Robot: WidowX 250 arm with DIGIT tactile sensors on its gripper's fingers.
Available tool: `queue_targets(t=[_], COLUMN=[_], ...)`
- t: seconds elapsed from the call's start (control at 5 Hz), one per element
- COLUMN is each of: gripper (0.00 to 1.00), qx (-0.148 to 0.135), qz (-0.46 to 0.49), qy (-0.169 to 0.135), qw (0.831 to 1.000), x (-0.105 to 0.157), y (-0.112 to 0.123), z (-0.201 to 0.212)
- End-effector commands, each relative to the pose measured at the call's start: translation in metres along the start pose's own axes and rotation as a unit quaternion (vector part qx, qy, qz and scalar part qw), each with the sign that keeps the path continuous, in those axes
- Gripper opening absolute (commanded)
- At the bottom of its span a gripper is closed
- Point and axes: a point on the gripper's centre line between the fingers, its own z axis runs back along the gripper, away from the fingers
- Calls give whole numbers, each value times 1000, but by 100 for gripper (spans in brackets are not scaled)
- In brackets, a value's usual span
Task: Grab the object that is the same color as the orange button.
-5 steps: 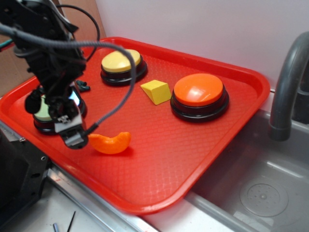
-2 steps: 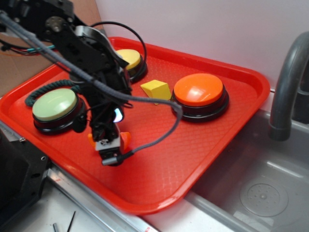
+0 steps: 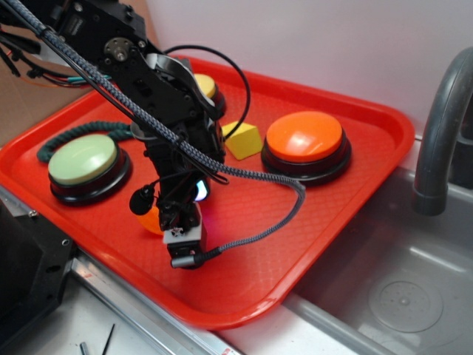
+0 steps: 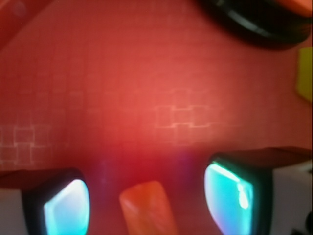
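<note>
The orange crescent object (image 4: pixel 148 208) lies on the red tray (image 3: pixel 244 266), its tip showing between my two glowing pads (image 4: pixel 229 196) with a gap on each side. My gripper (image 4: pixel 149 203) is open, low over the tray and straddling the crescent. In the exterior view only a sliver of the object (image 3: pixel 150 220) shows left of the gripper (image 3: pixel 181 222); the arm hides the remainder. The orange button (image 3: pixel 304 137) sits on its black base at the tray's back right, well away from the gripper.
A pale green button (image 3: pixel 82 160) stands at the tray's left, a yellow button (image 3: pixel 206 86) at the back behind the arm, and a yellow wedge (image 3: pixel 244 138) beside the orange button. A sink basin (image 3: pixel 399 288) and grey faucet (image 3: pixel 436 126) lie to the right.
My arm has swung right from beside the green button and come down over the orange crescent, now mostly hidden under the gripper. The crescent has not visibly moved.
</note>
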Motion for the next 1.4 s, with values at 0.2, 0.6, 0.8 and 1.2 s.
queue_targets(t=[0.2, 0.6, 0.8, 1.2], gripper=[100, 100, 51, 0], qx=[13, -3, -5, -8], qz=[15, 15, 18, 26], qy=[-19, -10, -4, 0], qw=[1000, 1000, 1000, 1000], x=[-13, -11, -8, -7], y=[0, 0, -1, -1], z=[6, -7, -8, -8])
